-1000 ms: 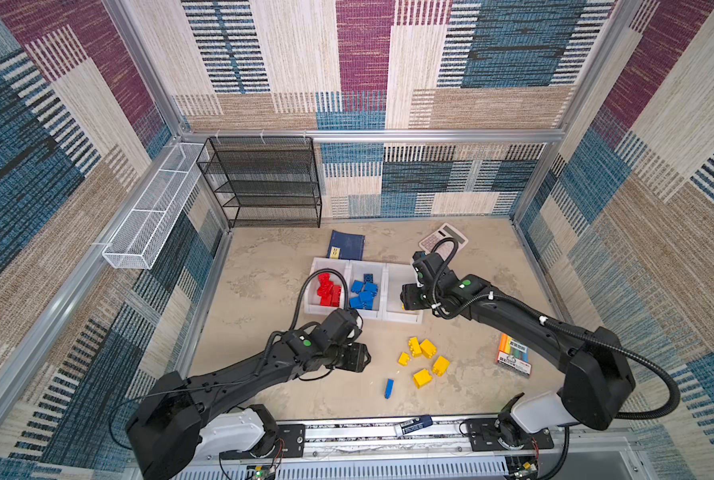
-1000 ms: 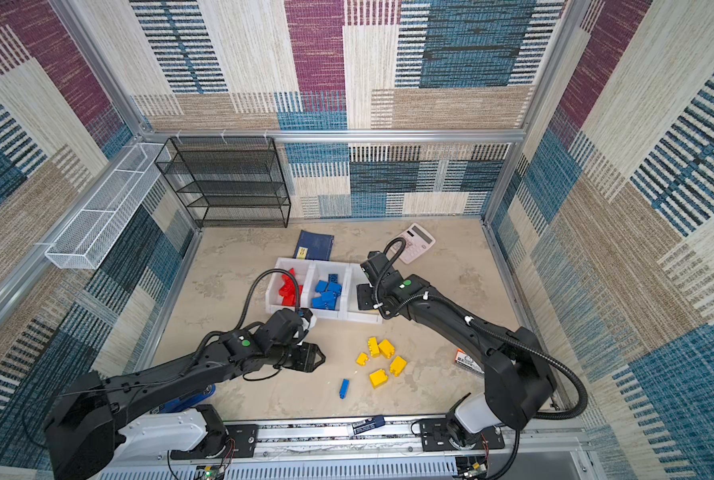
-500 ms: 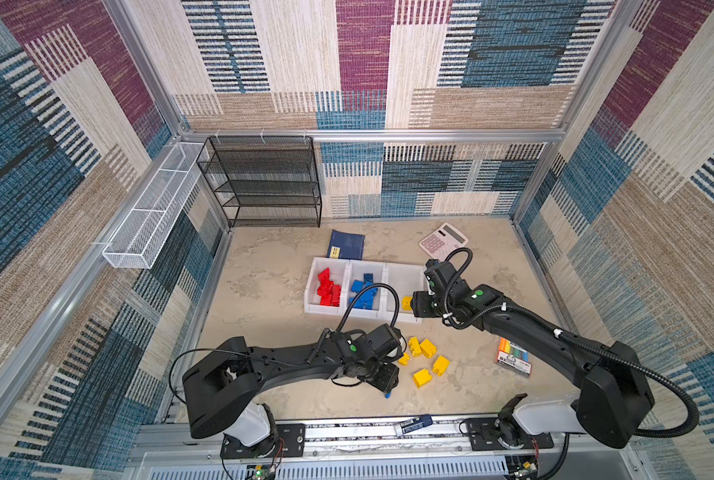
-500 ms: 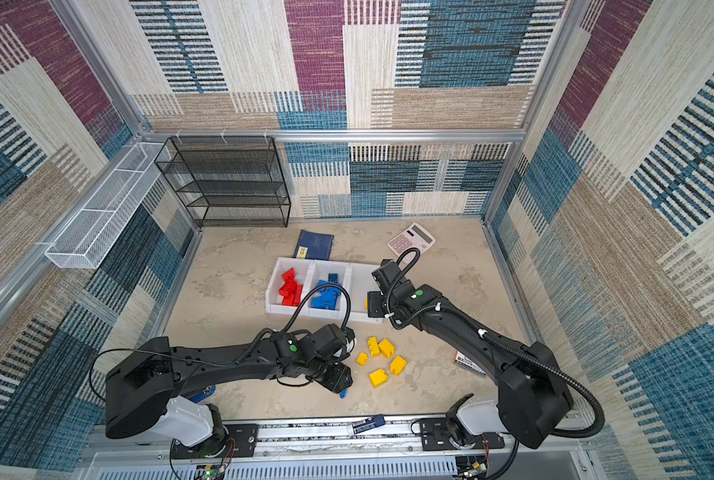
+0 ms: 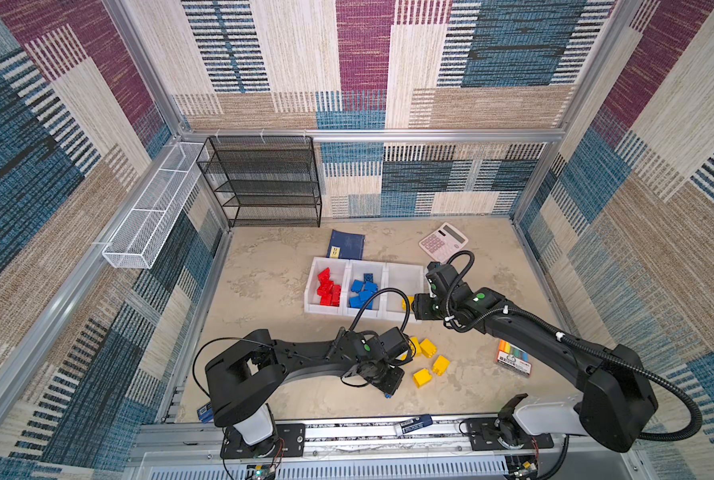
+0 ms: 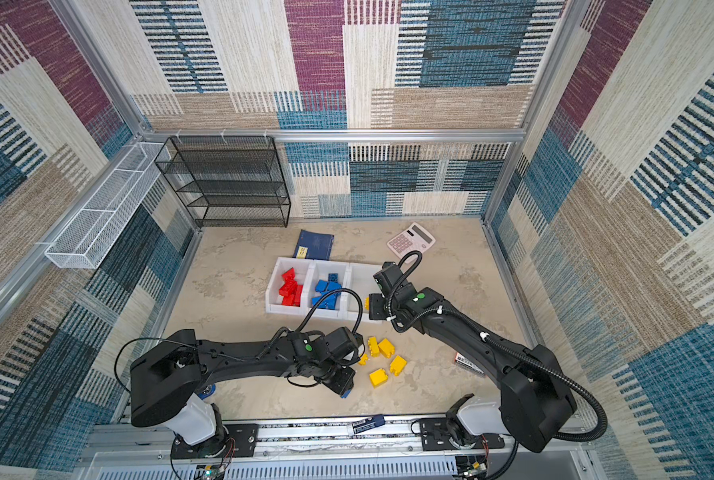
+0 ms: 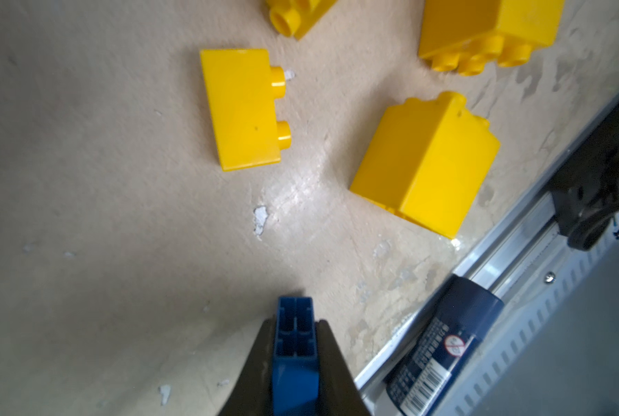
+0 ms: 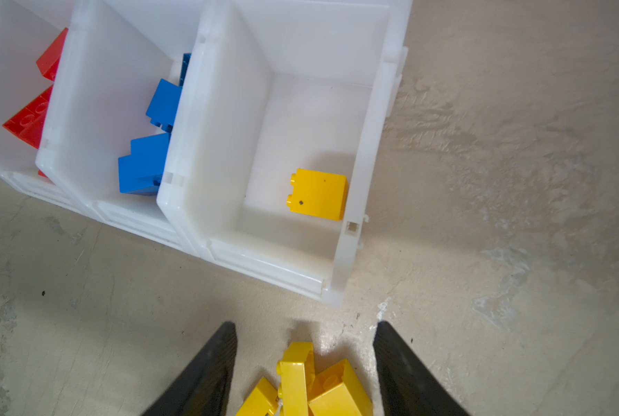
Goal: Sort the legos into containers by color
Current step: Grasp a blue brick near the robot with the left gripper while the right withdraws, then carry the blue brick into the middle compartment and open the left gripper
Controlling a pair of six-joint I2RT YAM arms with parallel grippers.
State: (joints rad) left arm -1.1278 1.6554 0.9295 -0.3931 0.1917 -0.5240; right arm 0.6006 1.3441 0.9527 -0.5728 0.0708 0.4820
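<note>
Down by the front rail of the table (image 5: pixel 272 291), the left claw (image 7: pixel 295 326) has swung over from beside the bins and snapped shut on a slim blue brick (image 7: pixel 295 345). A second ago its jaws were partly open and still a little short of it. Now the brick stands on edge between the two dark fingers (image 7: pixel 254 367), hollow underside showing, pinched by its flat sides. I cannot tell whether it has left the table yet. Ahead of that claw lie loose yellow bricks (image 7: pixel 245 108), well clear of the grip.

Across from it, the right claw (image 8: pixel 305 327) has backed out of the containers (image 8: pixel 371 144). Its jaws hang half apart and hold nothing. One yellow brick (image 8: pixel 317 194) now rests alone on the floor of the end bin just beyond the claw. A small heap of yellow ones (image 8: pixel 311 381) sits on the table below the gap between its fingers.

My reading is that this blue brick was the last stray of its colour. Once it reaches the middle bin, where the other blue bricks (image 5: pixel 363 291) lie next to the red bricks (image 5: pixel 328 286), only yellow is left to sort. The right claw looks poised to drop onto that heap. The narrow hold on the blue piece could let it twist during the lift.
</note>
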